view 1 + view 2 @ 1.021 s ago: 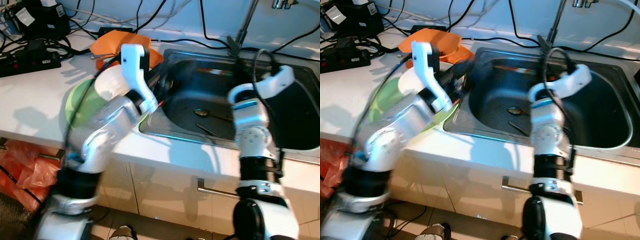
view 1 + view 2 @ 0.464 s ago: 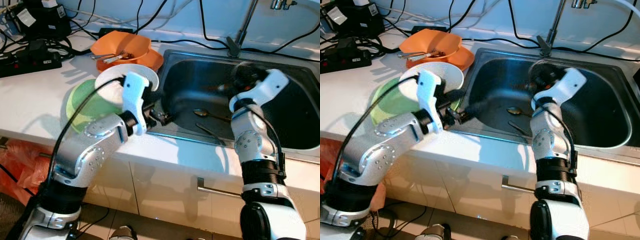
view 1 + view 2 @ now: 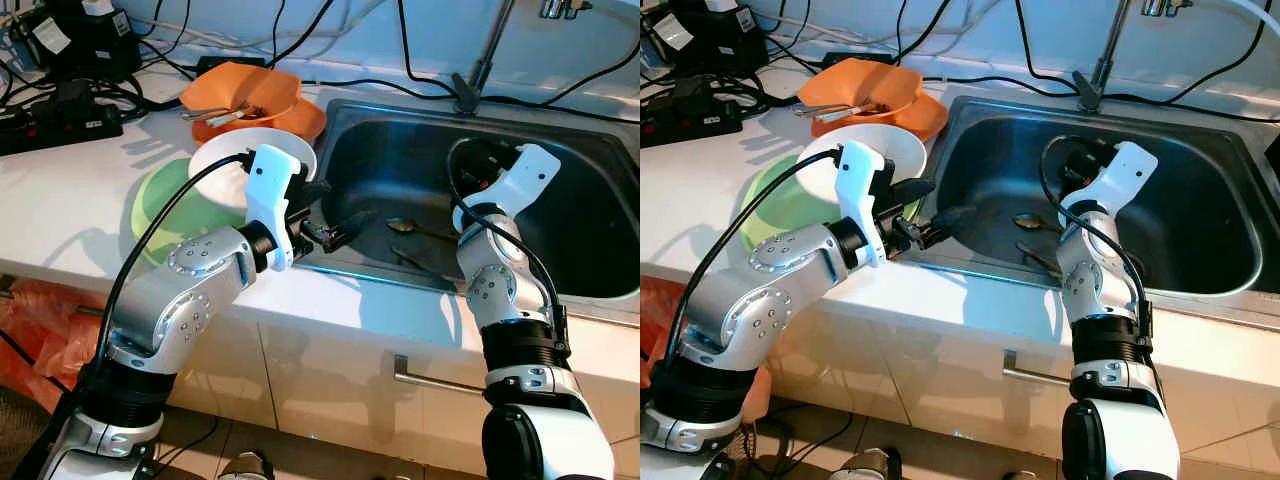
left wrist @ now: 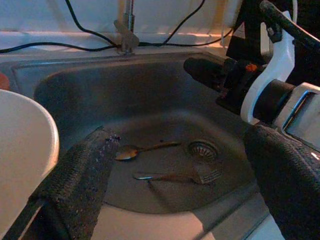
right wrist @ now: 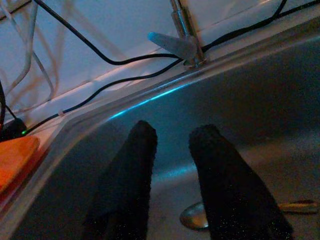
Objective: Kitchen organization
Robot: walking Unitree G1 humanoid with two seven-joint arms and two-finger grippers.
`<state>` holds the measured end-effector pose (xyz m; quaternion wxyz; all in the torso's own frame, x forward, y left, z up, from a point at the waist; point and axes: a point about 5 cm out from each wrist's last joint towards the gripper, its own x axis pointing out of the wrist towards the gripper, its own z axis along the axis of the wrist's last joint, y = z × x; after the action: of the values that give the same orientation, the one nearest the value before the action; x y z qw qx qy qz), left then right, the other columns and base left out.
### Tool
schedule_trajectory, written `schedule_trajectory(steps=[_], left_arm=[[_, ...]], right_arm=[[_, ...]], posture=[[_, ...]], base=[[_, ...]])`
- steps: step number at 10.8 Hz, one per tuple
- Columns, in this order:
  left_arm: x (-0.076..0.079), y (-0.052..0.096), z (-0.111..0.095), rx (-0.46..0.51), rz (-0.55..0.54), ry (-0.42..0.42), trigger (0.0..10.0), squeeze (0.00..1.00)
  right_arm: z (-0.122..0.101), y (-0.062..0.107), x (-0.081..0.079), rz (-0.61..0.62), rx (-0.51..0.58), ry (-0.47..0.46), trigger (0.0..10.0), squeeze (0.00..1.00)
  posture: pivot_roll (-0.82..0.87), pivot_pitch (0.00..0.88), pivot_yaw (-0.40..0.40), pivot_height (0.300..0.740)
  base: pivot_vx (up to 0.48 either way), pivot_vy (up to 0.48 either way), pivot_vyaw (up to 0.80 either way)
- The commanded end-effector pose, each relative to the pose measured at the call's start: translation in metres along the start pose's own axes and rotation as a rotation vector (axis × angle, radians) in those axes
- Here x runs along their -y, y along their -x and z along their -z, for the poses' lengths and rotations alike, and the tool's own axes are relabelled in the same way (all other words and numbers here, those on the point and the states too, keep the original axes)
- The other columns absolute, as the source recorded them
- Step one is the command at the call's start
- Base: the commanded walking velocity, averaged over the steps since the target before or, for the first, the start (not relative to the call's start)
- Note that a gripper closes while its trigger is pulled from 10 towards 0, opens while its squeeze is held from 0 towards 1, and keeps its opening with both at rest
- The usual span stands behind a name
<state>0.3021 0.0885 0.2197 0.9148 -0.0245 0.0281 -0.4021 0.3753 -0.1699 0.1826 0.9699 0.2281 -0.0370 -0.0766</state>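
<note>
Cutlery in sink: one spoon (image 4: 131, 150) and one fork (image 4: 175, 176) lay loose on the bottom of the sink (image 3: 585, 165), right by the drain (image 4: 202, 149). Nothing was touching either of them.

Left end effector (image 3: 318, 215): hung at the sink's near-left rim, fingers wide apart, holding nothing, looking down at the cutlery.

Right end effector (image 5: 167, 185): was up over the back part of the basin, above the rim, fingers a little apart, nothing between them.

Dishes on table (image 3: 60, 200): one white bowl (image 3: 225, 170) sat on a green plate (image 3: 160, 205), just left of the sink. Behind that, one orange bowl (image 3: 245, 90) with a few utensils in it sat on an orange plate (image 3: 310, 118).

Faucet (image 3: 480, 70): at the back edge of the sink, with cables running along the wall.

Progress: pretty early on I'd say. Dishes looked stacked already, but both sink pieces hadn't been picked up yet, so that was probably what's left.
</note>
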Motion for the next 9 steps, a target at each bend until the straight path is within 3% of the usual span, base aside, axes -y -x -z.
schedule_trajectory(steps=[1,2,4,5,6,7,8,9], left_arm=[[0.003,0.0,-0.006,0.008,0.02,-0.026,10.0,1.0],[0.002,0.0,-0.007,0.014,0.011,-0.028,10.0,1.0],[-0.007,0.003,-0.019,0.058,-0.038,-0.051,10.0,1.0],[-0.017,0.005,-0.028,0.096,-0.121,-0.092,10.0,1.0],[-0.031,0.009,-0.038,0.142,-0.239,-0.1,10.0,1.0],[-0.049,0.016,-0.042,0.149,-0.368,-0.119,10.0,1.0],[-0.064,0.027,-0.038,0.121,-0.457,-0.116,10.0,1.0],[-0.077,0.039,-0.032,0.064,-0.527,-0.133,10.0,1.0]], right_arm=[[0.003,0.0,0.002,0.012,-0.013,0.007,10.0,1.0],[-0.001,-0.001,0.001,0.006,0.01,0.034,10.0,1.0],[-0.014,0.0,-0.02,-0.128,0.083,0.07,10.0,1.0],[-0.018,0.002,-0.034,-0.199,0.088,0.057,10.0,1.0],[-0.018,0.008,-0.051,-0.326,0.065,-0.016,10.0,1.0],[-0.016,0.018,-0.068,-0.482,0.036,0.01,10.0,1.0],[-0.012,0.025,-0.075,-0.553,0.02,0.046,10.0,0.82],[-0.013,0.032,-0.081,-0.611,0.016,0.029,10.0,0.0]], posture=[[0.09,0.084,0.005,0.74],[0.09,0.082,0.002,0.74],[0.09,0.082,0.001,0.74],[0.09,0.081,-0.001,0.74],[0.09,0.081,-0.001,0.74],[0.1,0.08,-0.002,0.74],[0.1,0.08,-0.003,0.74],[0.1,0.082,-0.003,0.74]], base=[[0.0,0.0,0.0],[0.0,0.0,0.0],[0.0,0.0,0.0],[0.0,0.0,0.0],[0.0,0.0,0.0],[0.0,0.0,0.0],[0.0,0.0,0.0],[0.0,0.0,0.0]])
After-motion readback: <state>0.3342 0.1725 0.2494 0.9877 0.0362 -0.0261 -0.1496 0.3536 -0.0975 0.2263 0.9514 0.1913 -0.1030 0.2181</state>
